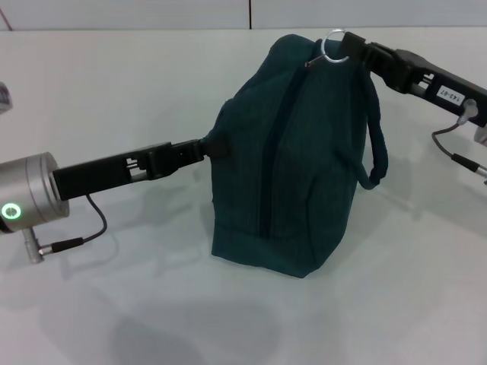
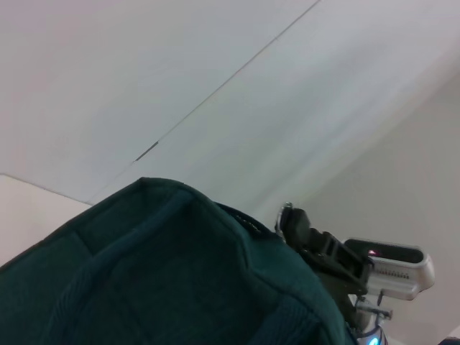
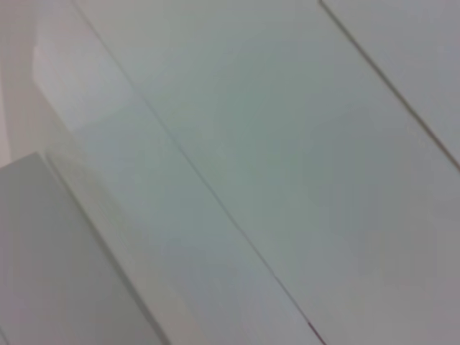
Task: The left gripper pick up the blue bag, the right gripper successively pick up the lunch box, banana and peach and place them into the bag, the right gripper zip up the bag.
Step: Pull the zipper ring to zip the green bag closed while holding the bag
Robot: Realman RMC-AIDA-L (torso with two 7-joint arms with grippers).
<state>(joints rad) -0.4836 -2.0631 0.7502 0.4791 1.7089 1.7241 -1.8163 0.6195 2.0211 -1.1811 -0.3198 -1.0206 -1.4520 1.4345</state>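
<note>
The blue bag (image 1: 304, 175) stands upright in the middle of the white table, its dark zipper line running up to the top. My left gripper (image 1: 215, 144) comes in from the left and is shut on the bag's left end. At the bag's top far corner, my right gripper (image 1: 351, 50) is shut on the silver ring pull (image 1: 333, 44). One loop handle (image 1: 377, 144) hangs down the bag's right side. The left wrist view shows the bag's (image 2: 158, 273) top with the right gripper (image 2: 291, 219) beyond it. Lunch box, banana and peach are out of view.
The white table (image 1: 114, 304) stretches all around the bag. A thin black cable (image 1: 76, 239) loops under the left arm. A small grey object (image 1: 4, 99) shows at the far left edge. The right wrist view shows only pale panels.
</note>
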